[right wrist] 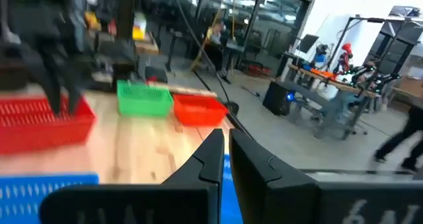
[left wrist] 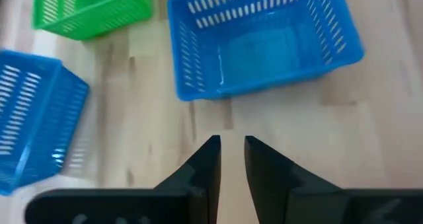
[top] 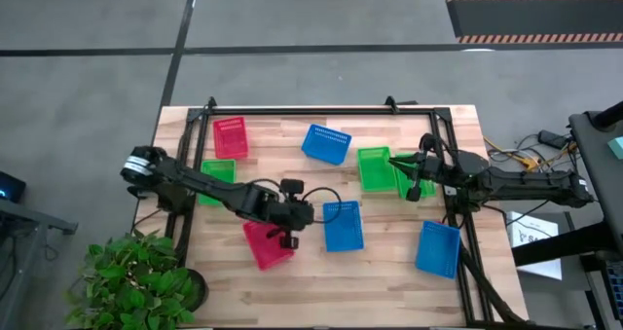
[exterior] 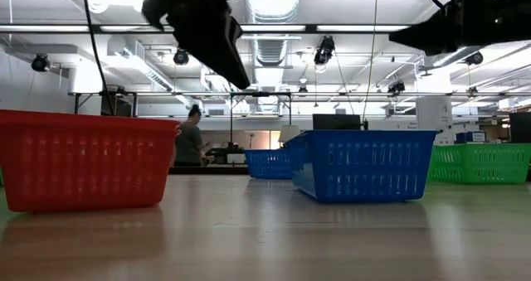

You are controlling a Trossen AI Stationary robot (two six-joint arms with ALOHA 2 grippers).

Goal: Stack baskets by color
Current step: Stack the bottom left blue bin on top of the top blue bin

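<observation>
Blue basket hollow and bare, just beyond left pincer

Past my two dark fingers, nearly together over bare wood, I see a blue basket, another blue one and a green basket.

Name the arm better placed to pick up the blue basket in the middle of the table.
Left. The left gripper hangs just beside the middle blue basket, and its wrist view looks straight at that basket, nothing between its fingers. The right gripper sits over the green baskets, farther away.
</observation>
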